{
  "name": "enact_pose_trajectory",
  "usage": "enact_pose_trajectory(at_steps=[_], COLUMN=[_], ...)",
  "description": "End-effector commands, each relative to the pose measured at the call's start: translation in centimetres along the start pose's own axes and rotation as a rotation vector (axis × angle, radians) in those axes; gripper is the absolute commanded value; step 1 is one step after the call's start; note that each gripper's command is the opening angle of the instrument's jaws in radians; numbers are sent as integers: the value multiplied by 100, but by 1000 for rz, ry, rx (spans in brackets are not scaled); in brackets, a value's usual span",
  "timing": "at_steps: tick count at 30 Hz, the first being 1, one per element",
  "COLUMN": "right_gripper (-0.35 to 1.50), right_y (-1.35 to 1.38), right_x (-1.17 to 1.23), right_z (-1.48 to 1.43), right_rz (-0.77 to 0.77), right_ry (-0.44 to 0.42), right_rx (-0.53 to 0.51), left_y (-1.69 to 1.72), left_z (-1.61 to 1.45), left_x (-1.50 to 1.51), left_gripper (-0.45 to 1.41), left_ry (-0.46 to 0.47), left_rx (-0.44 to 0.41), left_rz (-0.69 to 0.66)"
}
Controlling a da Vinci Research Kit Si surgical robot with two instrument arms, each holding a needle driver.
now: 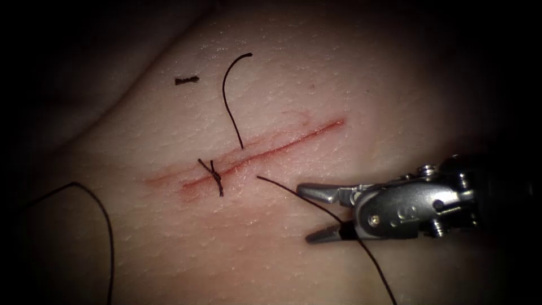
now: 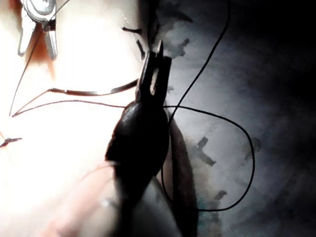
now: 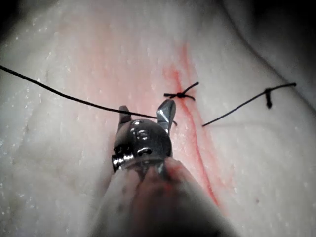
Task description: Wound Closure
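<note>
Nearest in the endoscope view, the right tool [image 1: 309, 216] sits on the cut's right side with its jaws spread wide and gripping nothing, while the thread [image 1: 339, 217] runs between them, going into the skin [image 1: 169, 248] near the cut [image 1: 265, 152] and coming out on the cut's far side. Beyond it, one knotted stitch [image 1: 214, 175] already crosses the cut (the rest looks unclosed, so I judge most of the closure remains). Farther off lie the thread's curved free tail and a short scrap [image 1: 186, 81]. In the left wrist view, I cannot tell the state of the left tool [image 2: 154, 74].
</note>
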Motion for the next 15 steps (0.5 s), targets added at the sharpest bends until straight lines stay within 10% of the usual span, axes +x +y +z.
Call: enact_pose_trajectory(at_steps=[1, 15], right_gripper=[141, 121], right_y=[1, 13], right_x=[-11, -59], right_z=[15, 84], right_rz=[-3, -29], right_ry=[3, 53], right_rx=[-3, -2], left_y=[6, 6], left_z=[6, 5], left_x=[-6, -5], left_gripper=[-45, -45], left_ry=[2, -1], left_rx=[-2, 0], left_rz=[-3, -4])
